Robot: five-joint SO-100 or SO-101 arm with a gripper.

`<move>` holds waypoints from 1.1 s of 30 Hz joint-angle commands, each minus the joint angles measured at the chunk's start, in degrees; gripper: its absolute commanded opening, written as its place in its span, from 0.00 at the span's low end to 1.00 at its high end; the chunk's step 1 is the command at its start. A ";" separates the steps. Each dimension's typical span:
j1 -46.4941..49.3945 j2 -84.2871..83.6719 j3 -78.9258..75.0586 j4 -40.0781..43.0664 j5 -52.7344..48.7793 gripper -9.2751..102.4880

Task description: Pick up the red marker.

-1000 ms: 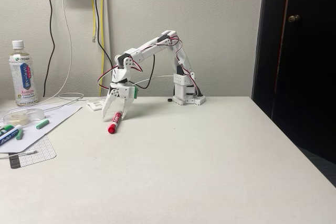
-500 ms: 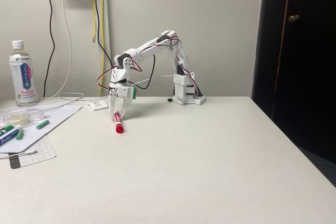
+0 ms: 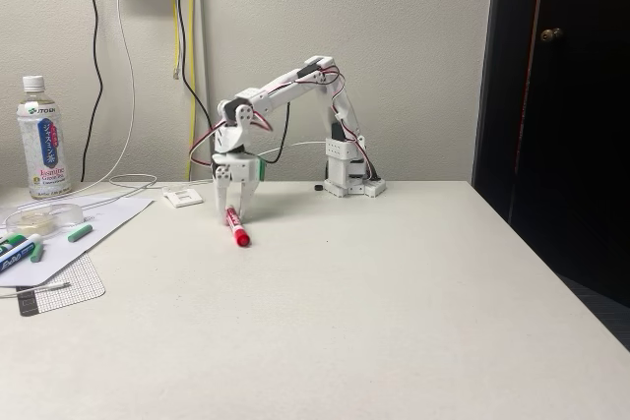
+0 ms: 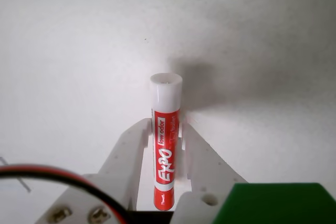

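The red marker (image 3: 236, 227) has a red body with a white printed band; it slants down with its red end low, close over the white table (image 3: 345, 322). My gripper (image 3: 234, 213) is shut on its upper part, at the table's back left in the fixed view. From the wrist camera, the red marker (image 4: 166, 145) runs straight out between the two white fingers (image 4: 139, 145), its white end pointing away, and my gripper (image 4: 165, 127) clamps it on both sides. Whether the low end touches the table is unclear.
A tea bottle (image 3: 43, 137) stands at far left. Near it lie a sheet of paper (image 3: 94, 228) with other markers (image 3: 18, 248), a clear dish (image 3: 41, 215) and a mesh pad (image 3: 61, 287). Cables hang on the wall. The arm's base (image 3: 349, 182) is behind; a dark door (image 3: 561, 115) is right.
The gripper went from open around the marker to shut on it. It has shifted slightly right, and the marker's red end has swung from left to right.
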 commanded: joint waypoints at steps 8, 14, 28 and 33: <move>-1.41 13.36 -0.97 0.00 -3.25 0.08; -3.08 18.72 -0.97 1.58 -5.98 0.08; -7.65 31.82 -1.05 4.66 -6.50 0.08; -9.58 34.10 -1.05 6.50 -6.59 0.08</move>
